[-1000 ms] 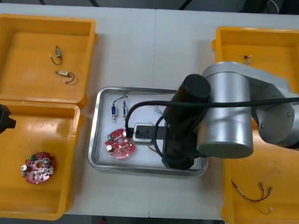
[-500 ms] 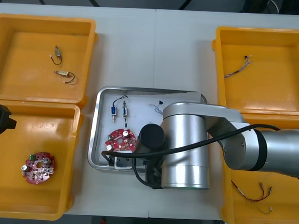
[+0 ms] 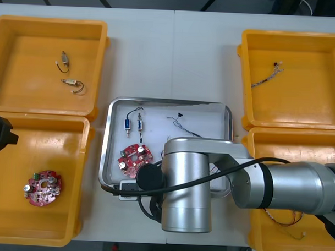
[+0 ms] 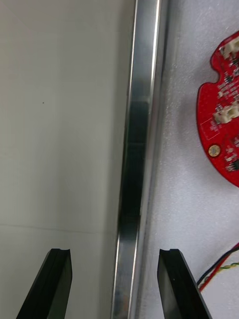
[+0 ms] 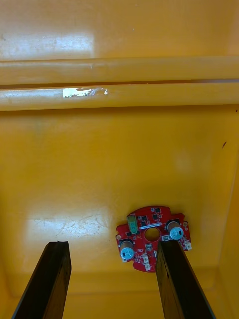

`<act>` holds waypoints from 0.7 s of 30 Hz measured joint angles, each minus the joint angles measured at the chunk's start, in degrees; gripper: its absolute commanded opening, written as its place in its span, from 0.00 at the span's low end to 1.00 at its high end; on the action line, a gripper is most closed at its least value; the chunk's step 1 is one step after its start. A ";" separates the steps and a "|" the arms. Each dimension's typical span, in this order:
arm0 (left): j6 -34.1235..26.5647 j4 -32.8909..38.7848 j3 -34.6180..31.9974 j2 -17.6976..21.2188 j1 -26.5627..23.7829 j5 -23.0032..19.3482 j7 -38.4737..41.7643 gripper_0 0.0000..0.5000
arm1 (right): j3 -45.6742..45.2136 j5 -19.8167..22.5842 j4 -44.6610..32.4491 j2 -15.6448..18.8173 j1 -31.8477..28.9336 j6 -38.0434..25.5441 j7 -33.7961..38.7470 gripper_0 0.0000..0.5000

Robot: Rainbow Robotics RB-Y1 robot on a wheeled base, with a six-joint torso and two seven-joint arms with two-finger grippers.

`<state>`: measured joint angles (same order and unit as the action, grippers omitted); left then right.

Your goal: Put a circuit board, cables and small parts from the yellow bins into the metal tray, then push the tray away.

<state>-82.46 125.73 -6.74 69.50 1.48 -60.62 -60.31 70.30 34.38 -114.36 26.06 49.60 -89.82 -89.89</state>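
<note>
**R gripper astride tray rim, fingers spread**

R gripper: fingers spread wide, nothing held. They straddle the rim of the metal tray, one finger over the bare table, the other over the tray's white inside. Contact w/ rim: can't tell. Inside the tray, ahead of the tray-side finger, lies the circuit board. Just beside that finger is a red and yellow cable.

Front view: my R arm lies across the tray's near edge, wrist at the middle of that edge. Tray sits mid-table. Board is toward the tray's near-left corner. Pair of small metal parts by the far-left corner. Thin cable by the middle of the far edge.

L gripper: fingers spread, empty, hanging over the near-left bin at the table's left edge. Second circuit board on the bin floor, near one finger, apart from it.

Other bins:
- far-left bin w/ two loose small metal parts
- far-right bin w/ one short cable
- near-right bin w/ a red cable, partly under R arm
</note>
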 measured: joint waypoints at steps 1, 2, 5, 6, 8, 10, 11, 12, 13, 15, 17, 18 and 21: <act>0.00 0.00 0.00 0.00 0.00 0.00 0.00 1.00 | 0.16 -0.50 0.00 0.00 -0.42 0.00 0.43 1.00; 0.00 0.00 0.00 0.00 0.00 0.00 0.00 1.00 | 0.31 -1.19 0.00 0.00 -0.83 -0.01 0.67 1.00; 0.00 0.00 0.00 0.00 0.00 0.00 0.00 1.00 | 0.75 -3.00 0.01 0.00 -1.98 -0.02 0.71 1.00; 0.00 0.00 0.00 0.00 0.00 0.00 0.00 1.00 | 0.90 -3.31 0.01 0.00 -2.25 -0.02 0.71 1.00; 0.00 0.00 0.00 0.00 0.00 0.00 0.00 1.00 | 1.13 -3.88 0.01 0.00 -2.68 -0.02 0.71 1.00; 0.00 0.00 0.00 0.00 0.00 0.00 0.00 1.00 | 1.15 -4.23 0.02 0.00 -3.00 -0.02 0.71 1.00; 0.00 0.00 0.00 0.00 0.00 0.00 0.00 1.00 | 1.15 -4.48 0.02 0.00 -3.15 -0.02 0.72 1.00; 0.00 0.00 0.00 0.00 0.00 0.00 0.00 1.00 | 1.15 -4.79 0.02 0.00 -3.28 -0.02 0.73 1.00; 0.00 0.00 0.00 0.00 0.00 0.00 0.00 1.00 | 1.15 -5.12 0.02 0.00 -3.41 -0.02 0.73 1.00; 0.00 0.00 0.00 0.00 0.00 0.00 0.00 1.00 | 1.15 -5.65 0.05 0.00 -3.64 -0.02 0.74 1.00; 0.00 0.00 0.00 0.00 0.00 0.00 0.00 1.00 | 1.15 -5.86 0.22 -0.01 -3.81 0.02 0.76 1.00; 0.00 0.00 0.00 0.00 0.00 0.00 0.00 1.00 | 1.15 -5.87 0.42 -0.01 -3.86 0.08 0.78 1.00; 0.00 0.00 0.00 0.00 0.00 0.00 0.00 1.00 | 1.15 -5.89 1.17 -0.02 -3.92 0.46 1.11 1.00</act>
<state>-82.46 125.73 -6.74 69.50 1.48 -60.63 -60.31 71.45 28.50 -113.18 26.04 45.68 -89.36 -88.78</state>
